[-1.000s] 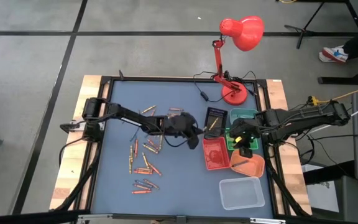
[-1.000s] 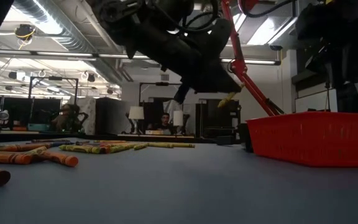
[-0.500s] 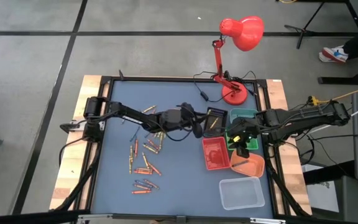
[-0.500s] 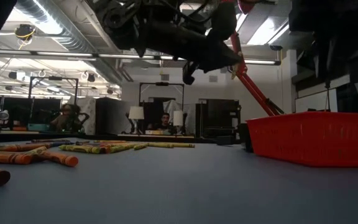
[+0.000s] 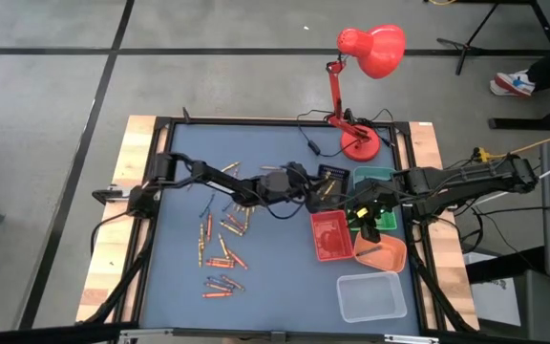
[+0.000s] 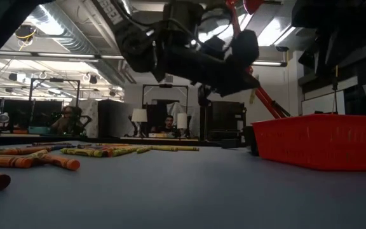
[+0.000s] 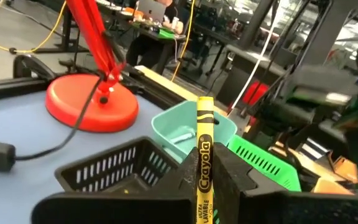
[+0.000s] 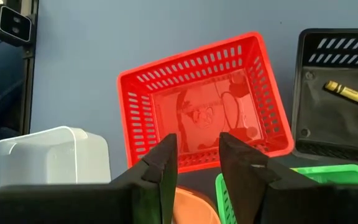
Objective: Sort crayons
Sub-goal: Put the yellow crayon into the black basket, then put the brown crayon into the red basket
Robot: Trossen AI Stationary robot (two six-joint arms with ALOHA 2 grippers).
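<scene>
A blue table (image 5: 179, 287) carries a red desk lamp (image 5: 363, 57) and a cluster of small trays. Loose crayons (image 5: 220, 247), mostly orange and red thin sticks, lie scattered on the table's left half. The left gripper (image 7: 202, 180) hangs over the black tray (image 7: 114, 168), its fingers clamped on an upright yellow crayon (image 7: 204, 155) with a black-printed wrapper. The right gripper (image 8: 197, 165) hovers above the red tray (image 8: 204, 102), fingers apart and empty.

6 trays (image 5: 331, 236), 1 lamp (image 5: 361, 57), roughly 25 crayons (image 5: 220, 244).
</scene>
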